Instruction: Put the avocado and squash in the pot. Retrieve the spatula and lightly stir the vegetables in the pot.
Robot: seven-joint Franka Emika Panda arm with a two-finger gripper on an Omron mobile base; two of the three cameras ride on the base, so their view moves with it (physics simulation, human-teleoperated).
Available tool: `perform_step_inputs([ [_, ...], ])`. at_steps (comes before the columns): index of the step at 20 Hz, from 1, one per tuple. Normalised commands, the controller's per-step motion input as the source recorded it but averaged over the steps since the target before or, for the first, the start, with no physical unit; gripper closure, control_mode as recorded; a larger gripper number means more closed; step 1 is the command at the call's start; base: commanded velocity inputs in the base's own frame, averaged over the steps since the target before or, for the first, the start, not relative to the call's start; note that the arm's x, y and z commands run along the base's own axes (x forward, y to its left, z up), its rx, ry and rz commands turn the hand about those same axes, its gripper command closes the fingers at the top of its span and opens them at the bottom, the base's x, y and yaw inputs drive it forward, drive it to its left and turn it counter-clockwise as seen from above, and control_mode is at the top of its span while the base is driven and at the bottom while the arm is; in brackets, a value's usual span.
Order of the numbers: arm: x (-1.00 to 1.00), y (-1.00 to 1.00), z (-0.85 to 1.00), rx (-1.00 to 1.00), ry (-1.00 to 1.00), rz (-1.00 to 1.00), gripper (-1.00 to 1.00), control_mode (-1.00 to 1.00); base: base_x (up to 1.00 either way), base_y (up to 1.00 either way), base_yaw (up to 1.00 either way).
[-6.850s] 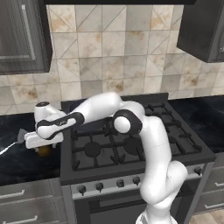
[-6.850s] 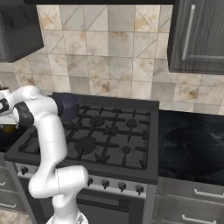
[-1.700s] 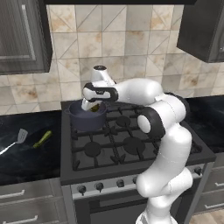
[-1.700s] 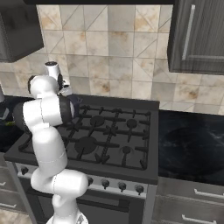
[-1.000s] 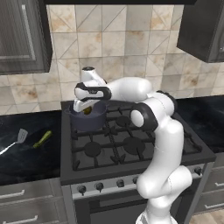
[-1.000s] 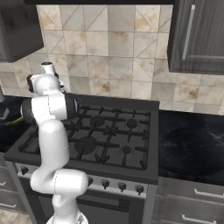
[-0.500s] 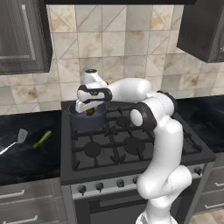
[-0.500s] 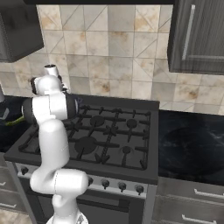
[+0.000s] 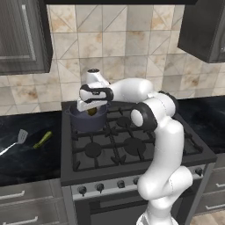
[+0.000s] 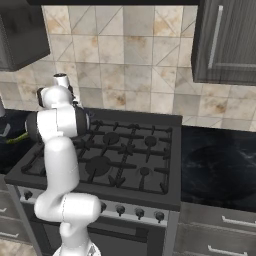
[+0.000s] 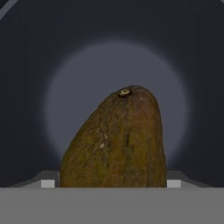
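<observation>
Seen in the left base view, just left of centre: gripper hanging over the mouth of the dark blue-grey pot on the rear-left burner of the stove, with the olive-brown avocado right at the fingertips. In the hand view, filling the lower centre of the frame: the avocado, stem end up, between the two finger tips at the bottom edge, the pot's pale floor behind it. Jaws spread wide either side of the fruit (clamped on it or already let go, cannot tell). At the left edge of the left base view, on the black counter: squash and spatula, just beside each other, well apart from the pot.
</observation>
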Motion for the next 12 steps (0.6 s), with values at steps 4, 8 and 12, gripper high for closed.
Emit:
perform_step_inputs([
  [4, 0.0, 0.0, 0.0, 0.0, 0.0, 0.0, -1.0, -1.0, 0.0, 0.0, 0.0],
  [8, -0.01, 0.0, 0.0, 0.0, 0.0, 0.0, -1.0, -1.0, 0.0, 0.0, 0.0],
  [12, -0.13, 0.0, 0.05, 0.0, -0.02, 0.0, -1.0, -1.0, 0.0, 0.0, 0.0],
])
